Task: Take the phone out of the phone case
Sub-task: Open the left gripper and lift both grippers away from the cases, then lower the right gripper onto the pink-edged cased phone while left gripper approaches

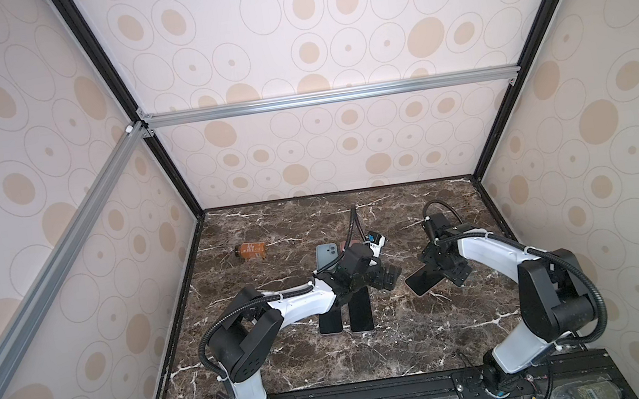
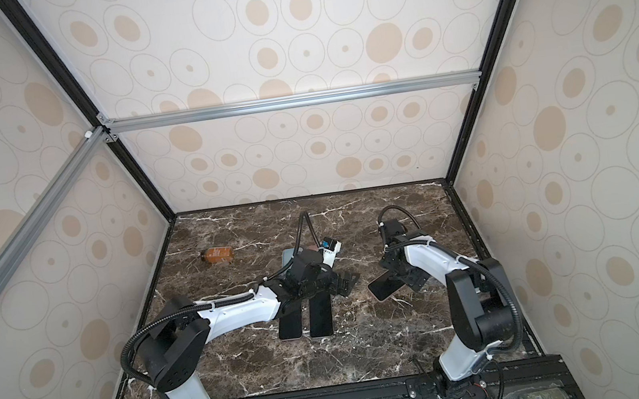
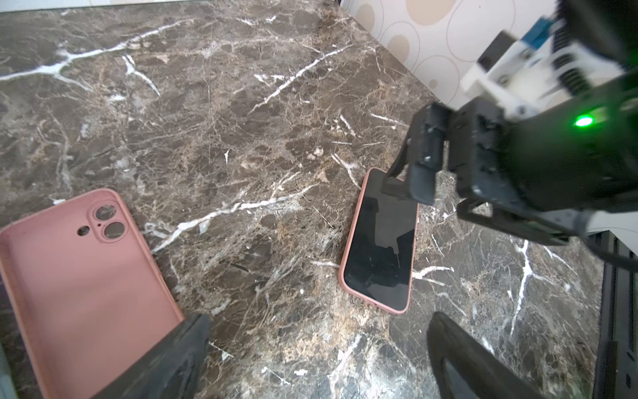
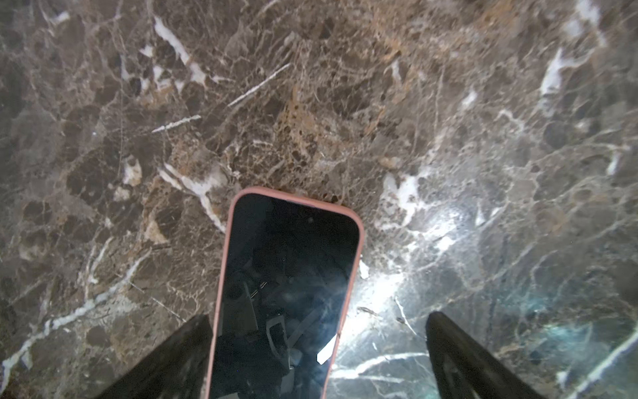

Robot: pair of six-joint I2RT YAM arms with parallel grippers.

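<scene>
**Both grippers open, phone in case**

Your right gripper stands wide open astride the phone, which lies screen-up in its pink phone case on the table. Your left gripper, equally wide, holds nothing.

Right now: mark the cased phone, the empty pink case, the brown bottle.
cased phone (image 4: pixel 286 290): right wrist view, middle of its dark screen.
empty pink case (image 3: pixel 81 290): left wrist view, bare inner floor.
brown bottle (image 1: pixel 251 251): in a top view, middle of its body.
</scene>
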